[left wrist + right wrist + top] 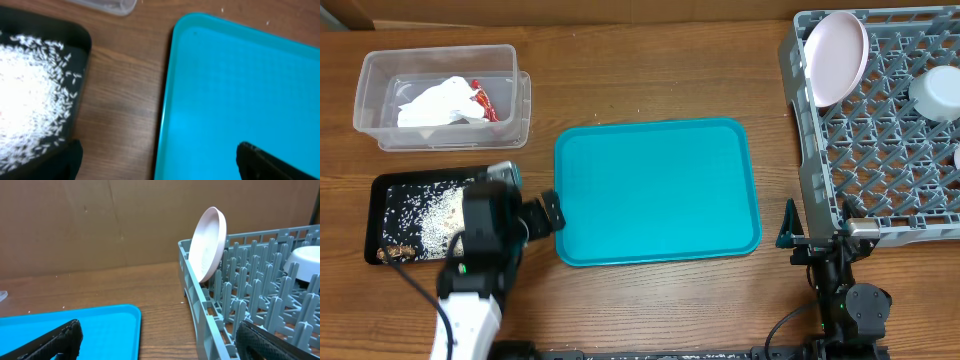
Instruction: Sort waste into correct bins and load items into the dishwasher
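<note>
In the overhead view the clear tub (370, 110) at the back left holds a crumpled white napkin (435, 103) and a red-and-white wrapper (482, 100). In front of it the black tray (380, 190) carries white rice (440, 215) and brown scraps (395, 252). My left gripper (535, 215) (157, 160) hovers open over the bare wood between the black tray (82, 45) and the teal tray (240, 85), holding nothing. The grey rack (880, 150) (200, 305) at the right holds an upright pink plate (835, 55) (207, 245) and a white bowl (935, 92) (305, 262). My right gripper (817, 235) (157, 335) stands open and empty at the rack's front left corner.
The teal tray (655, 190) lies in the middle of the table with nothing on it; its right end shows in the right wrist view (100, 325). A corner of the clear tub (110, 5) shows at the top of the left wrist view. A brown cardboard wall stands behind the table.
</note>
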`<action>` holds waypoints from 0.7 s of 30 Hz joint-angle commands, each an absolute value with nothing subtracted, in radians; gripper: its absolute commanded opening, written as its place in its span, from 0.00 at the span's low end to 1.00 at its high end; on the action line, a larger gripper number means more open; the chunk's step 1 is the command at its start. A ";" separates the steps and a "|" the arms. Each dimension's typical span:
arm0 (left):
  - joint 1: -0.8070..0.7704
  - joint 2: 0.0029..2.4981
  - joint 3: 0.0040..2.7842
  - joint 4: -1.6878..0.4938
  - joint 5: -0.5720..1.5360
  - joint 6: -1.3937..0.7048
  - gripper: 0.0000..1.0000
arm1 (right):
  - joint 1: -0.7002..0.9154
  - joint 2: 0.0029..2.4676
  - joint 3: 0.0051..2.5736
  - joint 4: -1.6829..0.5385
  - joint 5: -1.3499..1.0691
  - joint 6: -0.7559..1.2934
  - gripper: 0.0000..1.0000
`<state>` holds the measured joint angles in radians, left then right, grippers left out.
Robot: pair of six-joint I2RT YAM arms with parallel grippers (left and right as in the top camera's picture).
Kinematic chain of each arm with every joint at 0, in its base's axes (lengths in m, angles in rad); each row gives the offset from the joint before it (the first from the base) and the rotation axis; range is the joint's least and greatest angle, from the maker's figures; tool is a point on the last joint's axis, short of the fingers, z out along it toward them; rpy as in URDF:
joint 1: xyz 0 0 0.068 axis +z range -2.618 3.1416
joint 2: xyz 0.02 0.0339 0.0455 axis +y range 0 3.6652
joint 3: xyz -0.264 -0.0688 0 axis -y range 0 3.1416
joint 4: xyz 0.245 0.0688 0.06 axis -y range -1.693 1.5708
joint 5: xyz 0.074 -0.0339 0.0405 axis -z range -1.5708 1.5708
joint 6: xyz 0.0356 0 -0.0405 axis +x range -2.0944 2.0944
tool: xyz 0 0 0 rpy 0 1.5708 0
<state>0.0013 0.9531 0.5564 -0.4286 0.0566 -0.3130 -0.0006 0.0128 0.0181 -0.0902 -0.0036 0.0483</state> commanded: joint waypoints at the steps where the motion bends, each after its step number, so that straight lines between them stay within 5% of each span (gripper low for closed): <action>1: -0.002 0.855 0.409 -0.351 0.079 -0.299 1.00 | -0.007 0.003 0.008 -0.084 -0.010 0.041 1.00; 14: -0.002 0.645 0.080 0.026 0.105 -0.298 1.00 | -0.007 0.003 0.008 -0.084 -0.010 0.041 1.00; 21: -0.005 0.428 0.004 -0.028 0.113 -0.290 1.00 | -0.007 0.003 0.008 -0.084 -0.010 0.041 1.00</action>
<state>0.0013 0.4889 0.0154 -0.0158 0.0971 -0.3103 -0.0006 0.0128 0.0181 -0.0902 -0.0032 0.0479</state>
